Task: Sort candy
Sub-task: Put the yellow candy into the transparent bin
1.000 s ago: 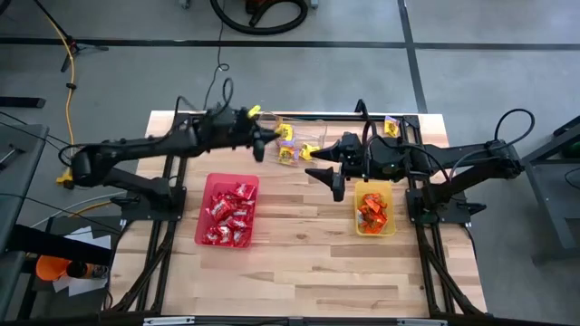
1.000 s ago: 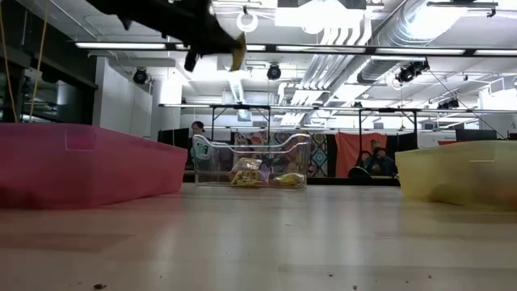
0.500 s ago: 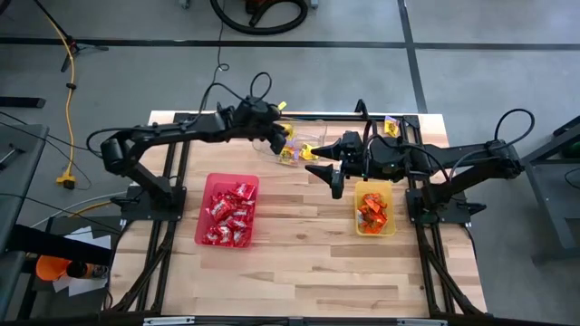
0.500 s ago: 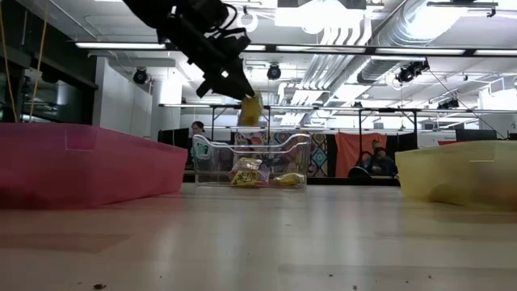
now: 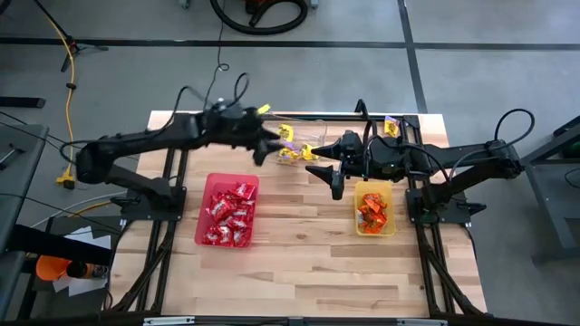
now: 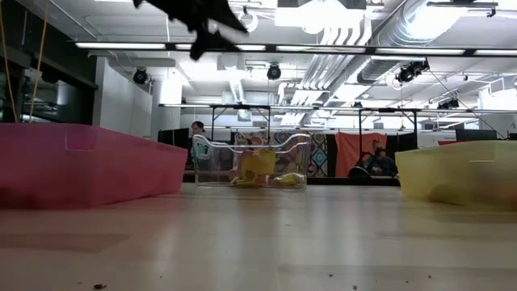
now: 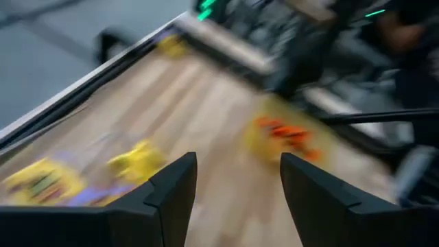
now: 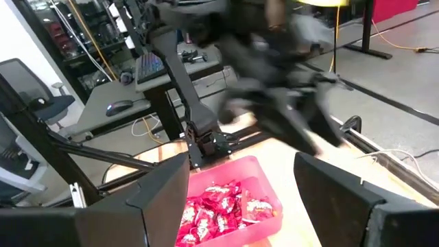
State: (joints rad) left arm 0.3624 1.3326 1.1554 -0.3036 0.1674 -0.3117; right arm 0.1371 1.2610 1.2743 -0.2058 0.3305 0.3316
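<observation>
The left pincer (image 5: pixel 264 150) hangs above the table (image 5: pixel 299 272) near its far edge, just beside the clear tray (image 5: pixel 304 145), fingers spread and empty. Yellow candy (image 6: pixel 260 166) lies in that clear tray, red candy (image 5: pixel 229 215) fills the red tray (image 5: pixel 207 195) toward the table's left side, and orange candy (image 5: pixel 372 211) sits in the yellow tray (image 5: pixel 390 226) toward the right side. One more yellow candy (image 5: pixel 391 127) lies at the far right corner. The right pincer (image 5: pixel 326 177) waits open and empty, between the clear tray and the yellow tray.
</observation>
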